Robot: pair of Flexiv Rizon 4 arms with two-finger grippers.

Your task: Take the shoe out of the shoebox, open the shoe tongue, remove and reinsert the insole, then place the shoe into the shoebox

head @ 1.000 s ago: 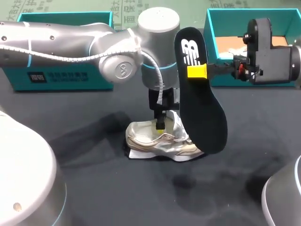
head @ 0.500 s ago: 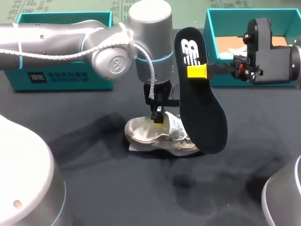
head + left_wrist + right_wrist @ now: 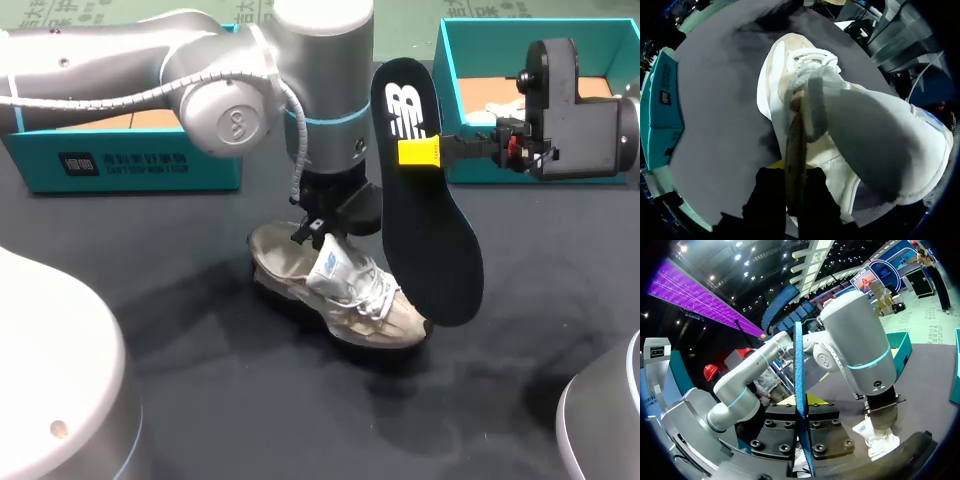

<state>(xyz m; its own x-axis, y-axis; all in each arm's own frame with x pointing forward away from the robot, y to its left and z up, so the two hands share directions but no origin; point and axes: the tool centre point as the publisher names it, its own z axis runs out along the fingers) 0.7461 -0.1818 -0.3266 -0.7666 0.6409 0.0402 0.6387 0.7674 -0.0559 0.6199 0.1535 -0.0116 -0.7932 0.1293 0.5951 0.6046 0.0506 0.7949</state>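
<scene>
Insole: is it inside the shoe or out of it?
Out: the right jaws hold the black insole in the air, beside the shoe.

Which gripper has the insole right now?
The right gripper: its fingers clamp the black insole, held upright in mid-air. The left gripper instead grips the white shoe.

The table [image 3: 260,420] is lit softly from overhead. Diffuse shadows are thrown from the shoe [image 3: 345,290] toward eight and five o'clock. Mild glare is seen on the left arm [image 3: 230,105]; the insole [image 3: 430,240] is rendered flat black.
</scene>
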